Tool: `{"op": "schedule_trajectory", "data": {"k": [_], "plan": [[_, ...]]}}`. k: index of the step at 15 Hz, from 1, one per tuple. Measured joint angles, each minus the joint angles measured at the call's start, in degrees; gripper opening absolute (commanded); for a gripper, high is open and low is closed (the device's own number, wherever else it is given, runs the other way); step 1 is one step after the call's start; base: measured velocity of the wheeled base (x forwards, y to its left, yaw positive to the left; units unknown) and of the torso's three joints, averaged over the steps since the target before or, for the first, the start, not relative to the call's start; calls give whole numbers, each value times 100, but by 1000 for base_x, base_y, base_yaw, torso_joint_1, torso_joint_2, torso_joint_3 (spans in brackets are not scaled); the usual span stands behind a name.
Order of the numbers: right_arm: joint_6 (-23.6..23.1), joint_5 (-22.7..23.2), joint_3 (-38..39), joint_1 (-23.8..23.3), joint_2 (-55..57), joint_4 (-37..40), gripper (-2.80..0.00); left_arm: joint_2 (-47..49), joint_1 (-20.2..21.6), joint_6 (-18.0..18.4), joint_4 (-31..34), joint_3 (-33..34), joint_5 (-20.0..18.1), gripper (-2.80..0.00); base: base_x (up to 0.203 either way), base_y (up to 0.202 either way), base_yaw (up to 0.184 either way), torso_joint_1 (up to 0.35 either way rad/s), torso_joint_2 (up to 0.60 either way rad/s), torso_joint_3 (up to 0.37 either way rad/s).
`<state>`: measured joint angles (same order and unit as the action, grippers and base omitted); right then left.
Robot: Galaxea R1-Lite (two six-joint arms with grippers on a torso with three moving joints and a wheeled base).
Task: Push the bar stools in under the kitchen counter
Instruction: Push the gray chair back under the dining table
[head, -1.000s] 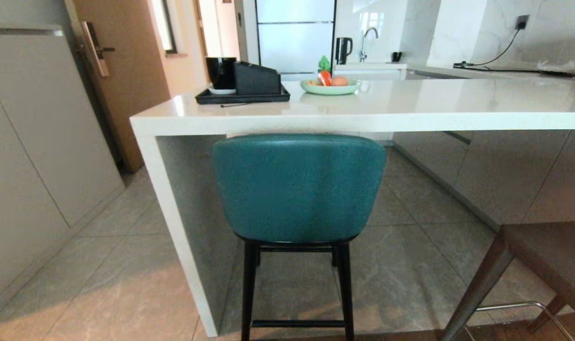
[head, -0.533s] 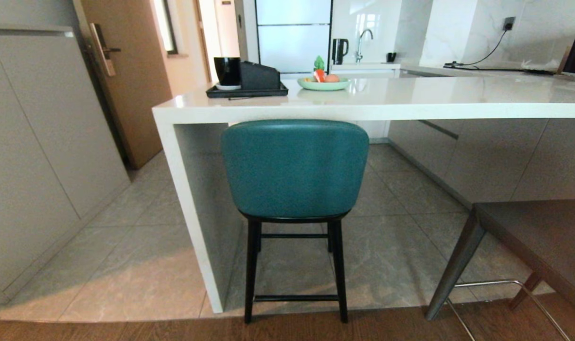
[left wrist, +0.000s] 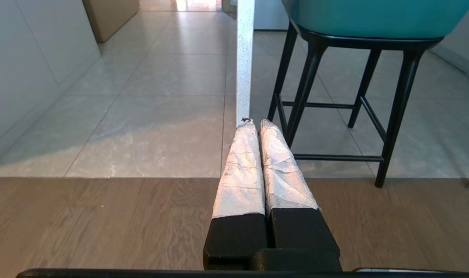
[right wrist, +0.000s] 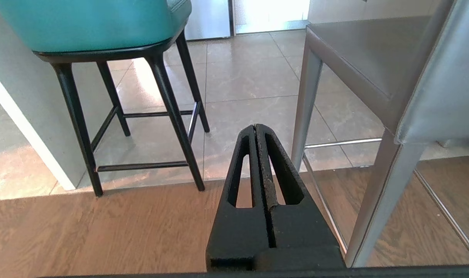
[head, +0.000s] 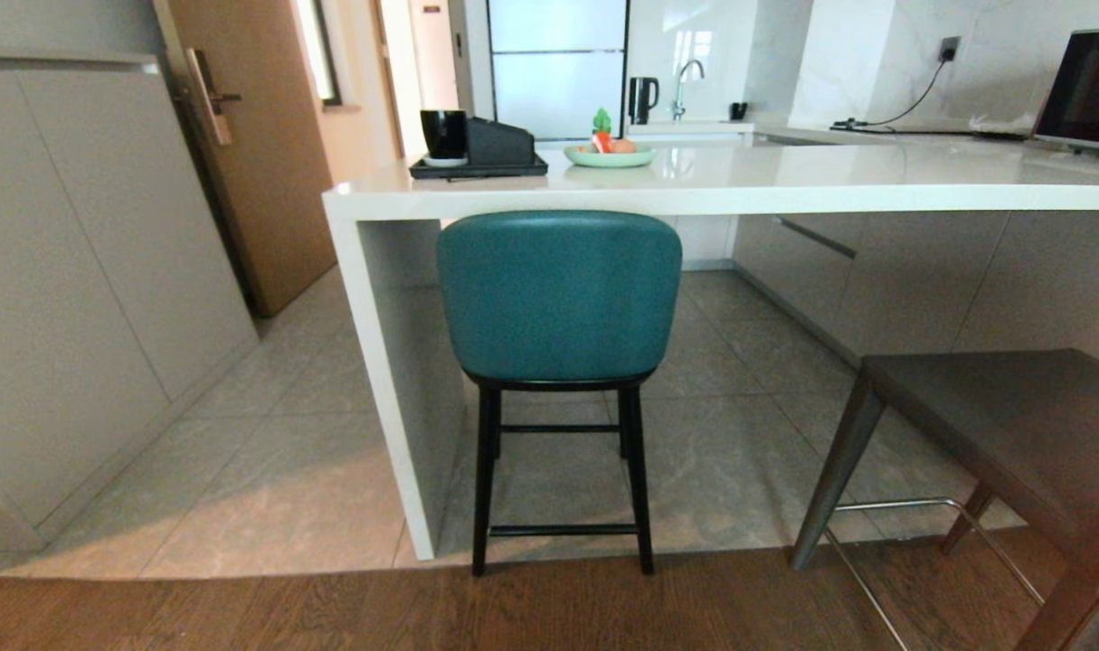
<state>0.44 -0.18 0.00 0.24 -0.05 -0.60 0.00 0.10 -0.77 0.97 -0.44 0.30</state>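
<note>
Left tool (left wrist: 256,122) and right tool (right wrist: 255,127), both closed and empty, hang low, well short of the table (head: 694,185). Teal stool (head: 558,294) is tucked under it; grey stool (head: 992,425) stands out, likely heavy, stiff: push its seat edge

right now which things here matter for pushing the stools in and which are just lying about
Job:
teal stool
grey stool
kitchen counter
left gripper, shut
right gripper, shut

Lying about:
black tray
black cup
green plate
kettle
monitor
</note>
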Motion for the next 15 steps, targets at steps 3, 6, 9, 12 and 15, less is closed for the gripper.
{"op": "schedule_trajectory", "data": {"k": [3,6,9,12,15], "plan": [[0,2,0,0,1,1,-280,0,-2,2,-1,0,2,-280,0,0,0,0,0,0],[-2,2,0,0,0,5,-280,0,-2,0,-1,0,0,-280,0,0,0,0,0,0],[0,2,0,0,0,1,-280,0,-2,2,-1,0,0,-280,0,0,0,0,0,0],[0,0,0,0,2,1,-280,0,-2,0,-1,0,0,-280,0,0,0,0,0,0],[-1,1,0,-1,2,-3,-280,0,-7,0,1,0,-3,-280,2,-28,3,1,1,1]]}}
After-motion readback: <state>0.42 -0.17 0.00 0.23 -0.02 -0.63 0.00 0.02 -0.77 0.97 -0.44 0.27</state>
